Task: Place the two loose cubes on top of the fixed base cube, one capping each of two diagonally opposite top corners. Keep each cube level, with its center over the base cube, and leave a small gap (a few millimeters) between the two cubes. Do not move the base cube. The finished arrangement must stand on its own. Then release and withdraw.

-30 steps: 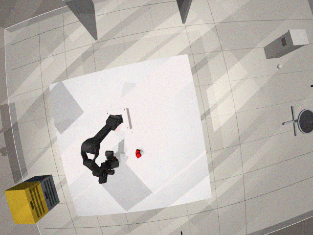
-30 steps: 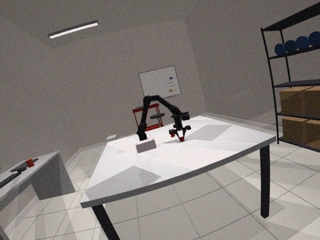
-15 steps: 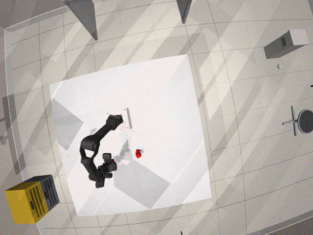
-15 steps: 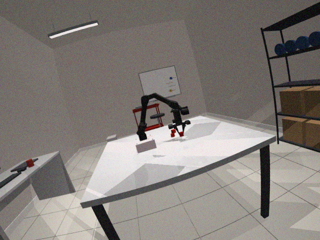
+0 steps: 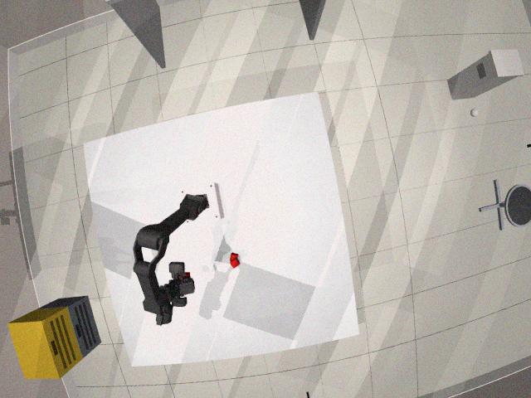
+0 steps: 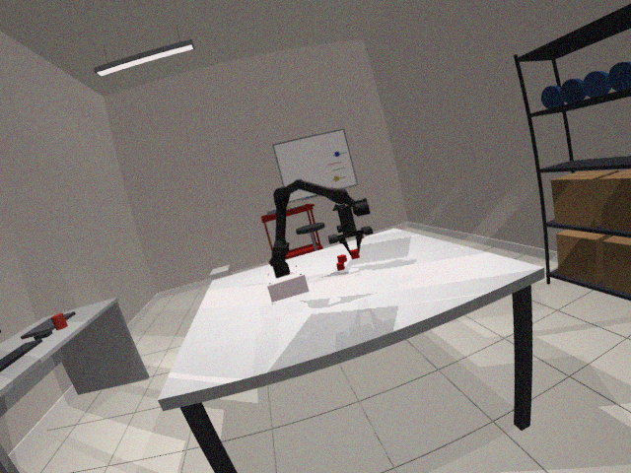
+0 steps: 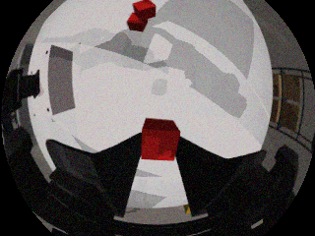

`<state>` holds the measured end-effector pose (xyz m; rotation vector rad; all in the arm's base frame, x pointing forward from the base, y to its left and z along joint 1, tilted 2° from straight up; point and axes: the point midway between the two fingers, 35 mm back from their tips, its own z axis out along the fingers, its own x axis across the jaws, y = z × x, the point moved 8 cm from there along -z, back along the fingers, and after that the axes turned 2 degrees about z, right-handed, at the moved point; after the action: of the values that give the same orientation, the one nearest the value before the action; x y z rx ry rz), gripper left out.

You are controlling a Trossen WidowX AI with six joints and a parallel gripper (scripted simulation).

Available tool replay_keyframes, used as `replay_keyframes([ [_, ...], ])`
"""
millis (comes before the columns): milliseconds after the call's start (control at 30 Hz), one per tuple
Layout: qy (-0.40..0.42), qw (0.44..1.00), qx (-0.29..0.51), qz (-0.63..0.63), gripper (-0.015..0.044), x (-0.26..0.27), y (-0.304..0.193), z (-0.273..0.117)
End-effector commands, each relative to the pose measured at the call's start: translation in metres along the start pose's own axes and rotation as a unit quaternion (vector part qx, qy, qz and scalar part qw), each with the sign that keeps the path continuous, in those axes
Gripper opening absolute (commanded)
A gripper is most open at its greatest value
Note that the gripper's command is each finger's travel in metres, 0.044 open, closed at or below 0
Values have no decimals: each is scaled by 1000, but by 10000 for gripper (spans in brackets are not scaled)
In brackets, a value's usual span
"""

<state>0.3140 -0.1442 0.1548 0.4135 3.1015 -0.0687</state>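
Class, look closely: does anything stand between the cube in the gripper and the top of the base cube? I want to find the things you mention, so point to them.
Nothing visible bars the held cube (image 6: pixel 354 253) (image 7: pixel 159 143); the one cube already atop the base cube (image 6: pixel 340 266) (image 7: pixel 137 23) takes up part of its top.

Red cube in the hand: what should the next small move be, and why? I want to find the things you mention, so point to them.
I'd probably carry the small red cube (image 5: pixel 187 274) (image 6: pixel 354 253) (image 7: pixel 160 144) sideways toward the stacked pair of red cubes (image 5: pixel 234 262) (image 6: pixel 341 258) (image 7: pixel 144 10), staying high enough to clear the upper one. The hand (image 5: pixel 186 278) (image 6: pixel 354 252) (image 7: pixel 159 138) grips it above the white table (image 5: pixel 279 171) (image 6: pixel 443 285) (image 7: pixel 113 113), off to one side of that pair.
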Motion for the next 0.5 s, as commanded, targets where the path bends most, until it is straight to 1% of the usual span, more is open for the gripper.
replay_keyframes([
  [0,-1,1000,2,2,105,1,0,-11],
  [100,-1,1000,2,6,105,1,2,-11],
  [467,-1,996,0,85,105,6,38,-9],
])
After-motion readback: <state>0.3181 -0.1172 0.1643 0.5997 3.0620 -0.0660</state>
